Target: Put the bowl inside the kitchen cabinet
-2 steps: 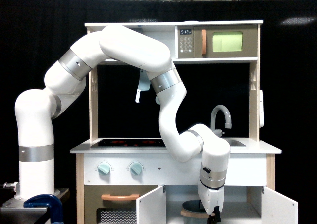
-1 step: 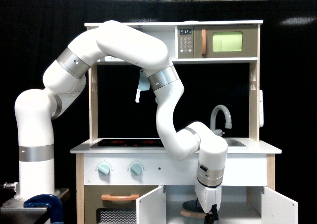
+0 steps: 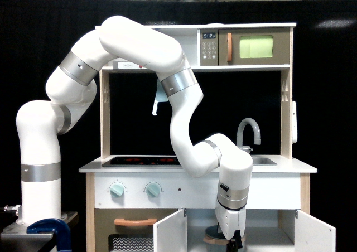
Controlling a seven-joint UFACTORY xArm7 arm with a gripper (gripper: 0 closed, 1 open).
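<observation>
The gripper (image 3: 236, 244) is hanging low in front of the open kitchen cabinet (image 3: 268, 232), between its two white doors. The bowl (image 3: 215, 236) is sitting just behind it and a little toward the exterior view's left, down on the cabinet floor. A second ago the gripper was lower and further toward the exterior view's right; now the arm is pulling up and sliding left, and the bowl is staying where it was. The fingers are too small and dark to read, so I cannot tell if they are open or closed. It looks like the bowl is already inside, so the job is nearly done.
</observation>
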